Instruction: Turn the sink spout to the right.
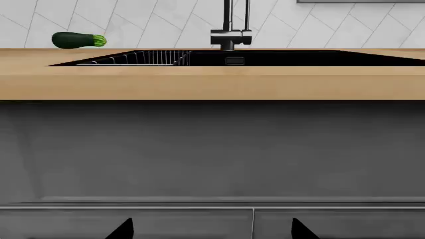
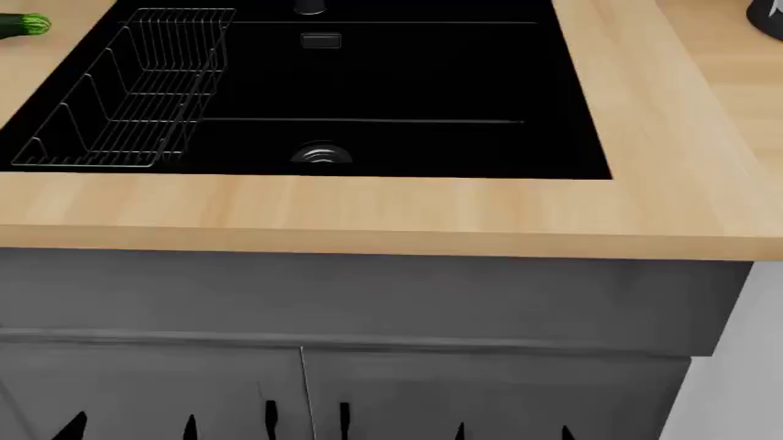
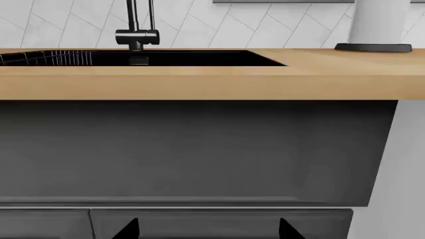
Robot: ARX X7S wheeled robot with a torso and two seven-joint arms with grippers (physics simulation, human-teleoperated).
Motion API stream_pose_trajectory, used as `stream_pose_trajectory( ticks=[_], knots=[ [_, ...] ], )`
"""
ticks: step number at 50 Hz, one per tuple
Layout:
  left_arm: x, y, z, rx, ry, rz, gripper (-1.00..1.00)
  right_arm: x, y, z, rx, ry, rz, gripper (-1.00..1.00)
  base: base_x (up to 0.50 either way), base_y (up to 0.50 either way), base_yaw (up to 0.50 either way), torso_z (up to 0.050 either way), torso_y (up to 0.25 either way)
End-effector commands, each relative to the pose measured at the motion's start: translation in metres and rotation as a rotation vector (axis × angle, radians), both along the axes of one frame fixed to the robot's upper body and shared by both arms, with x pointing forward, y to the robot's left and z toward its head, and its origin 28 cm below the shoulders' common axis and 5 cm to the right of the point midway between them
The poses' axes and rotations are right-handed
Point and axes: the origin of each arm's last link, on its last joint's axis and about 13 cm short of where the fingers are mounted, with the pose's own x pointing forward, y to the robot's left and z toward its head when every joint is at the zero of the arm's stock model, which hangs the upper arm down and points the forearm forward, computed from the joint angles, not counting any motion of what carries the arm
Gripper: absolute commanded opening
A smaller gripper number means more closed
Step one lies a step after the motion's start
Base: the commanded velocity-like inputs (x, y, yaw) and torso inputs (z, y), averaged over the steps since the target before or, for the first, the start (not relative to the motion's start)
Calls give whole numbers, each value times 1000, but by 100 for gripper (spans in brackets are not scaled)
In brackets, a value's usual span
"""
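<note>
Both grippers show only as dark fingertip points low before the grey cabinet doors (image 2: 159,385), the left gripper (image 1: 211,230) and right gripper (image 3: 209,229) spread wide, grasping nothing. Beyond the wooden counter (image 2: 367,215) lies the sink (image 2: 404,82), a wire rack (image 2: 135,92) inside. Behind its back edge rises the sink spout (image 1: 227,20); a zucchini (image 1: 78,40) rests near the counter's far left corner.

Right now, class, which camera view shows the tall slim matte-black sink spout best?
The left wrist view: the tall slim matte-black sink spout rises near centre from its short cylinder base, though its top is cut off. The right wrist view shows the same off to one side. The head view catches only a dark bit of the base at the frame edge.
</note>
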Motion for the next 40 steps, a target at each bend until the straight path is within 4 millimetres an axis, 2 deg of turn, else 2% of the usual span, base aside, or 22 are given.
stream_pose_trajectory(
  ticks=[1, 19, 40],
  knots=[
    [0, 2, 0, 0, 0, 2, 100, 0, 0, 1, -6, 0, 0, 100, 0, 0, 0, 0, 0],
    [-2, 1, 2, -16, -26, -10, 100, 0, -1, -1, -12, 8, -17, 100, 0, 0, 0, 1, 0],
    [-2, 1, 3, -19, -28, -25, 100, 1, -1, -2, -8, 15, -25, 100, 0, 0, 0, 50, 0]
  ],
)
